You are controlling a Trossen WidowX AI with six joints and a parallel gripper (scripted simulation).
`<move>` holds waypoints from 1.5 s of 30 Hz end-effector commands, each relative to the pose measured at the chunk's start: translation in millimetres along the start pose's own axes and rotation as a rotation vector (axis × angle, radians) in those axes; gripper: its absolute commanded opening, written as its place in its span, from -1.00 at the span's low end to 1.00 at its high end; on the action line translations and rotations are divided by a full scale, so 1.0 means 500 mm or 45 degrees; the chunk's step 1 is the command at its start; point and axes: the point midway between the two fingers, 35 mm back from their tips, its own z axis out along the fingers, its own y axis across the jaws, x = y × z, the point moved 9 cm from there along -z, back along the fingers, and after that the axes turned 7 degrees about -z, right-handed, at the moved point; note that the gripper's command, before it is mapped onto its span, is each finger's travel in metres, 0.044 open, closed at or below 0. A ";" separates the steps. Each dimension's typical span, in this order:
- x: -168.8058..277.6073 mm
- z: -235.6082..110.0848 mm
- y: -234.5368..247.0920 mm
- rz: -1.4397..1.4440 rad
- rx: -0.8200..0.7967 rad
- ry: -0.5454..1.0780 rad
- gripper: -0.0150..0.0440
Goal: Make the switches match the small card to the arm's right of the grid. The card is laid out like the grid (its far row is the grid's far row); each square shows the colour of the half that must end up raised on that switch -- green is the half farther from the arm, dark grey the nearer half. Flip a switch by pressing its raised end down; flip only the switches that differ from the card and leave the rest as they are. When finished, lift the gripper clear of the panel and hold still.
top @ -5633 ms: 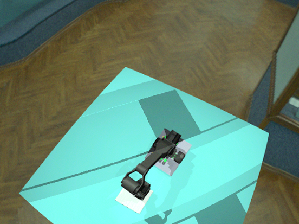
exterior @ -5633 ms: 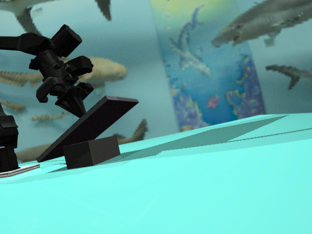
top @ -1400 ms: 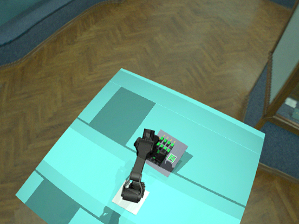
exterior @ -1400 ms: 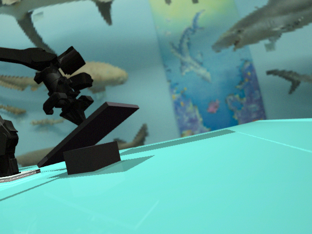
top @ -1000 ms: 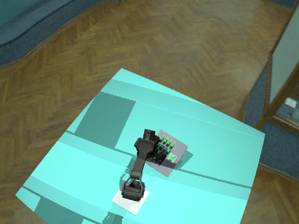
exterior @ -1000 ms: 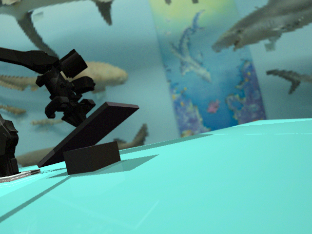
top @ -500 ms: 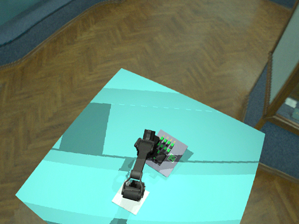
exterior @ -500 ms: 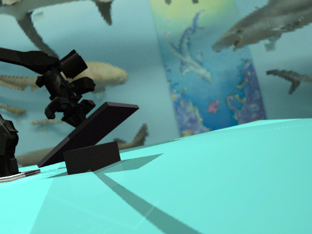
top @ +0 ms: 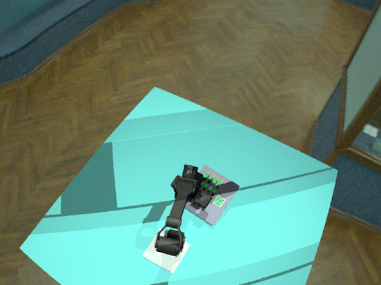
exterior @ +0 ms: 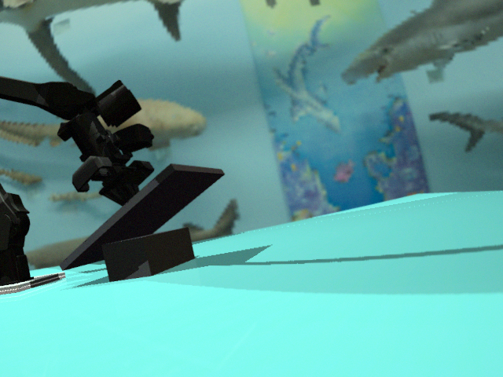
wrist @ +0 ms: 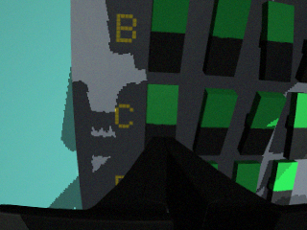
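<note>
Tool (wrist: 168,153) is pinched fully narrow with nothing in it, its tip low in the wrist frame on the dark near half of the row C switch (wrist: 163,103) beside the letter C (wrist: 123,117). You'll find the panel (top: 222,214) mid-frame in the top view, tilted on the bench (top: 262,235), card (top: 218,201) at its right. Progress is hard for you to judge: the card's squares are too small to read, so remaining flips are unclear, and the lift-off is still ahead.

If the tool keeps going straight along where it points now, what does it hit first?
Most likely the first switch in row C: the shut tool points down at its near dark half, with the tip over it. Whether it already touches is unclear.
</note>
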 end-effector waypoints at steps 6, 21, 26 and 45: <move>0.002 0.004 0.000 -0.006 -0.003 0.006 -0.49; 0.002 0.008 0.000 -0.006 -0.003 0.006 -0.49; 0.002 0.010 0.000 -0.006 -0.003 0.005 -0.49; 0.003 0.015 0.000 -0.006 -0.003 0.005 -0.49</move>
